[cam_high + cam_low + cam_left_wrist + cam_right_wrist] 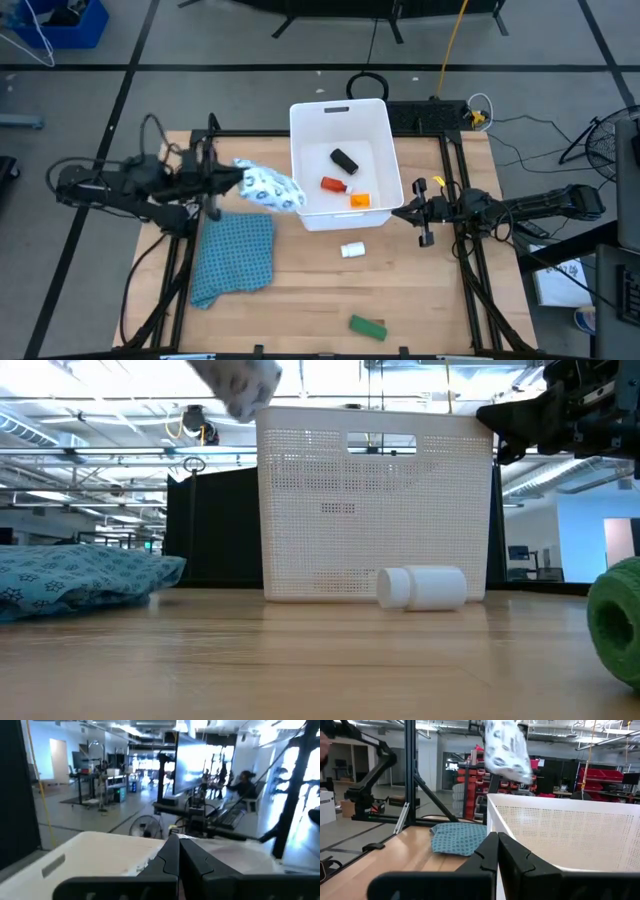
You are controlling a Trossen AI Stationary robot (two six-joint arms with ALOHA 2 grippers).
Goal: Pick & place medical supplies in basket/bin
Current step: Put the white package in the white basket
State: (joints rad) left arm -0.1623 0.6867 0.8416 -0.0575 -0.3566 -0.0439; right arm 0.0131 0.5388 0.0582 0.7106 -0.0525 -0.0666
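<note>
From above, I am seeing the left gripper [243, 180] pinching the crinkled white printed flat packet [270, 188] over the left rim of the white tub [310, 120]; the tub is holding a black block [344, 160], a red-orange bottle [334, 184] and an orange piece [359, 200]. The right gripper [408, 212] is waiting, fingers together and empty, beside the tub's right wall. A small white cylinder [352, 250], a green roll [367, 326] and a rumpled blue cloth [235, 255] are lying on the pale wooden table [300, 300]. At table height, the tub's perforated wall is standing behind the cylinder. Both wrist views are showing closed fingers and an open workshop beyond.
</note>
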